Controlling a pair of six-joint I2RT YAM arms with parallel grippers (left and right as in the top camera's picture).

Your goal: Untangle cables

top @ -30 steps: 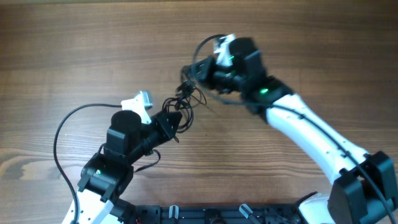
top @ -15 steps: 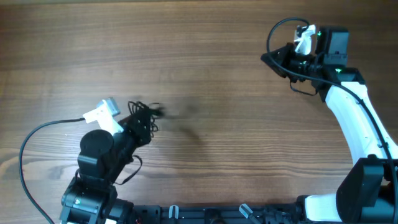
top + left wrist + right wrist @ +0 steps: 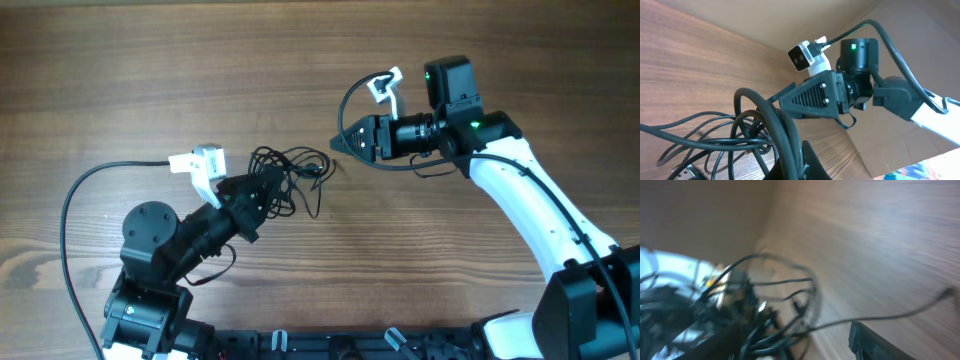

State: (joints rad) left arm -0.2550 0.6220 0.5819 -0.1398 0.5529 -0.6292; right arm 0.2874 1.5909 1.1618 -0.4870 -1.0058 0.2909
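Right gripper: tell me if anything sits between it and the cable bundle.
Nothing visible does. In the overhead view only bare table lies between the right gripper and the cables, which bunch at the left gripper on the far side.

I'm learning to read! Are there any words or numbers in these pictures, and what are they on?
No text can be read.
The cables, the left gripper, the right gripper and the table show no lettering.
The green light on the right arm is only a lamp.
The colourful patch in the left wrist view is too blurred to read.
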